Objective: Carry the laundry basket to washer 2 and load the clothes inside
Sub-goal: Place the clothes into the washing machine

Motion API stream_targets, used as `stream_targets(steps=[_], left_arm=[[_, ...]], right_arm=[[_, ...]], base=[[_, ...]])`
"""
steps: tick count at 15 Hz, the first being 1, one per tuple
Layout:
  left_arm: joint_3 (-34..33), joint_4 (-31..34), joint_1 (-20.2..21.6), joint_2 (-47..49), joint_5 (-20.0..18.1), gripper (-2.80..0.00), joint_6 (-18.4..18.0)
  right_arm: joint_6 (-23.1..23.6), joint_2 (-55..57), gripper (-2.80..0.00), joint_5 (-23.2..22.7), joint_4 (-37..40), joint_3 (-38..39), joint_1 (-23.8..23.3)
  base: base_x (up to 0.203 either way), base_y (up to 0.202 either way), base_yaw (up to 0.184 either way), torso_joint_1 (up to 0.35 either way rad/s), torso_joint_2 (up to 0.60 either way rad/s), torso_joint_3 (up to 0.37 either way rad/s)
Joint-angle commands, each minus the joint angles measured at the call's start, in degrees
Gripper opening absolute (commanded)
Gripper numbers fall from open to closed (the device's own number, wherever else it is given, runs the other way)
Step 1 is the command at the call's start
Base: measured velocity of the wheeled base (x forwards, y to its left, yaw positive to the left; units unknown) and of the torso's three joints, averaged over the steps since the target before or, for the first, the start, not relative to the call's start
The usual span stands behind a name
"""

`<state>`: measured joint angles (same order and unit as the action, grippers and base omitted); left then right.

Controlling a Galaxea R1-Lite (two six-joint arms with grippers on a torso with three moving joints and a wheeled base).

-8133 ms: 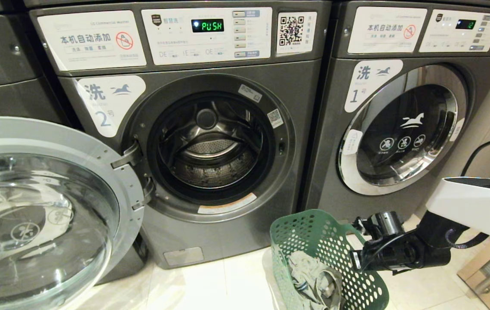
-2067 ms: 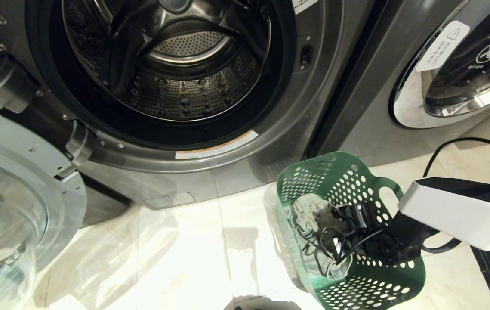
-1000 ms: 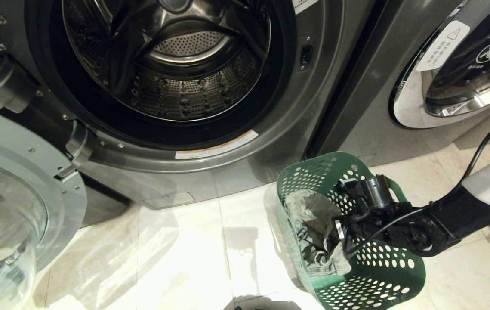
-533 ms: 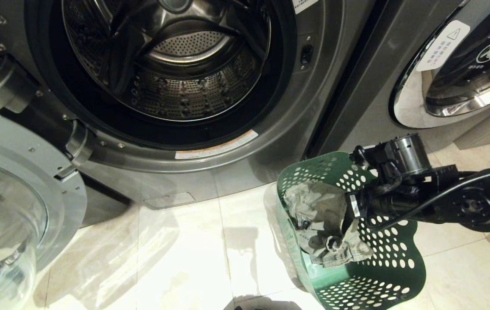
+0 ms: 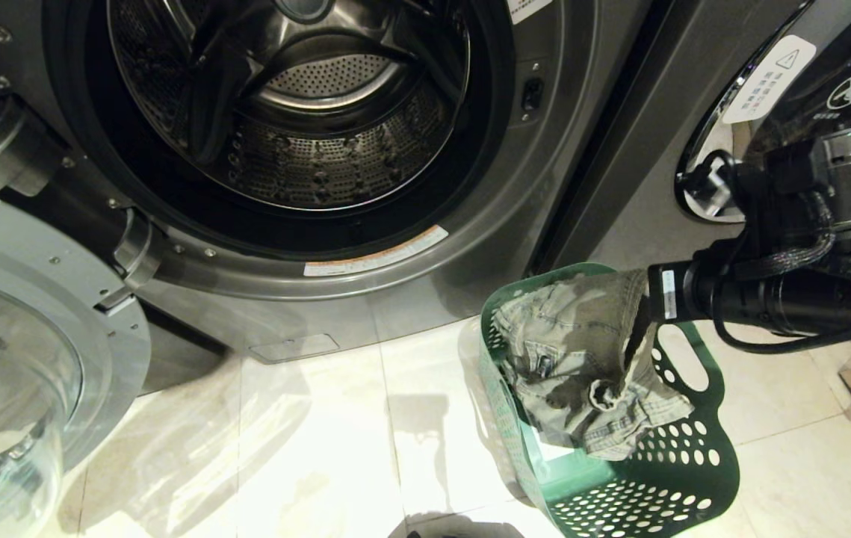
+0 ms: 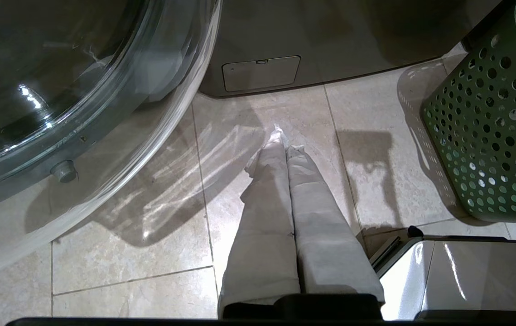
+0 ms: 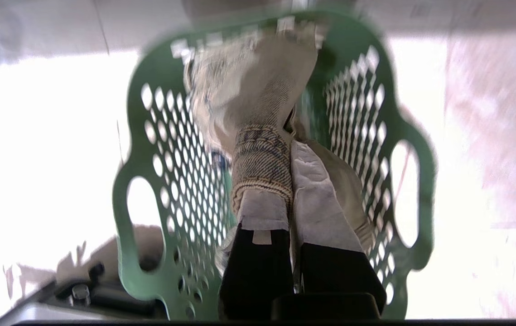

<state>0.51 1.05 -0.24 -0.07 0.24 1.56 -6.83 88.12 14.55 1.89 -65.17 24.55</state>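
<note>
The green laundry basket (image 5: 642,486) stands on the floor tiles, to the right of washer 2 (image 5: 470,246). Washer 2's steel drum (image 5: 305,112) is exposed, and its glass door (image 5: 44,373) is swung open to the left. My right gripper (image 5: 640,317) is shut on the clothes (image 5: 582,359), a pale grey-green garment. It holds them above the basket's rim, and their lower end hangs inside. In the right wrist view the gripper (image 7: 290,149) pinches a seamed fold of the clothes (image 7: 260,154) over the basket (image 7: 171,190). My left gripper (image 6: 283,140) is shut and empty, low over the tiles.
A second washer (image 5: 791,112) with its chrome-ringed door closed stands right behind my right arm. The open glass door (image 6: 81,90) takes up the floor on the left. My own base (image 6: 466,271) sits just beside the basket (image 6: 489,136).
My right gripper has risen out of the basket and drawn the clothes up with it, from the bottom to above the rim. The left arm and the basket have stayed put.
</note>
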Motion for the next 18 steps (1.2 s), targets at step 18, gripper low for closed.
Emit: stream_targets(steps=[18], left_arm=[[0.02, 0.01, -0.02, -0.01, 0.03, -2.80, 0.02]], right_arm=[[4.32, -12.53, -2.80, 3.66, 23.36, -20.07, 0.07]], base=[[0.000, 0.000, 0.000, 0.000, 0.00, 0.000]])
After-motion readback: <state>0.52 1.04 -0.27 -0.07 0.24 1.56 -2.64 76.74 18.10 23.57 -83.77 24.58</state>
